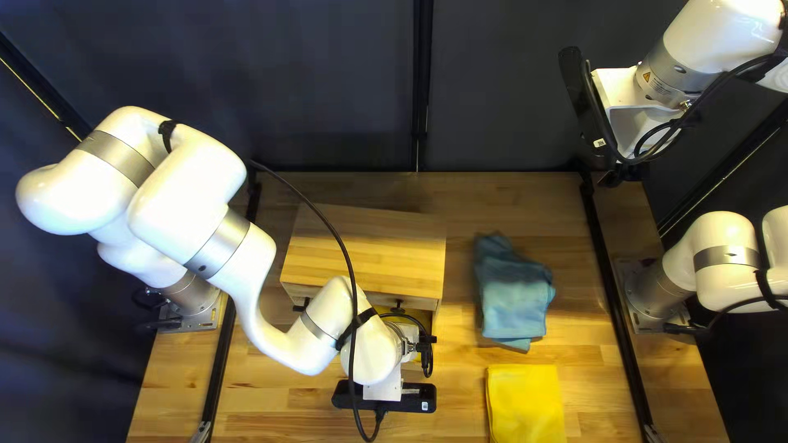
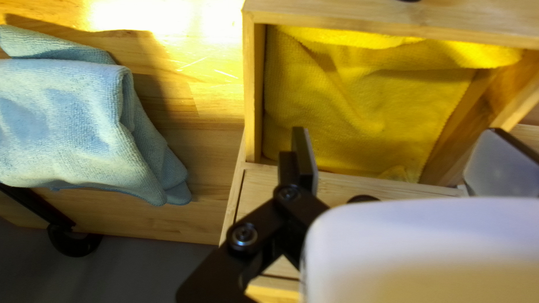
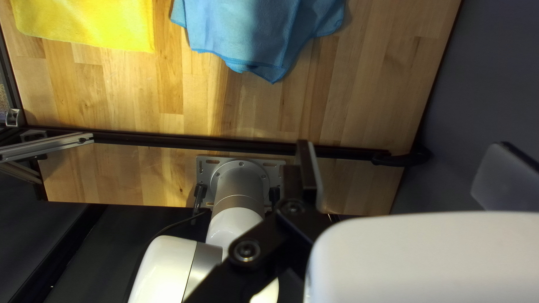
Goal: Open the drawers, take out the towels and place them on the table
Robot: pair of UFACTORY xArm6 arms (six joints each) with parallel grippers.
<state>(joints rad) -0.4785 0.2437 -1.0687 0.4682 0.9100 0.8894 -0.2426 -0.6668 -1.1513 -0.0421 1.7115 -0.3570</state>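
Yellow towel [image 2: 358, 105] inside open drawer [image 2: 254, 92]

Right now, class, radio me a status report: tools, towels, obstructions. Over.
Left tool open at open drawer; right tool open, raised clear. Yellow towel in drawer; blue towel, second yellow towel on table. Nothing blocking.

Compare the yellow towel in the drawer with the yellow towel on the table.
The drawer towel sits inside the open drawer; the table towel lies on the table, near its front edge. The drawer towel is creased and bunched; the table towel lies flat and squared. The open left gripper points at the drawer towel; no gripper is near the table towel. Both are yellow cloth.
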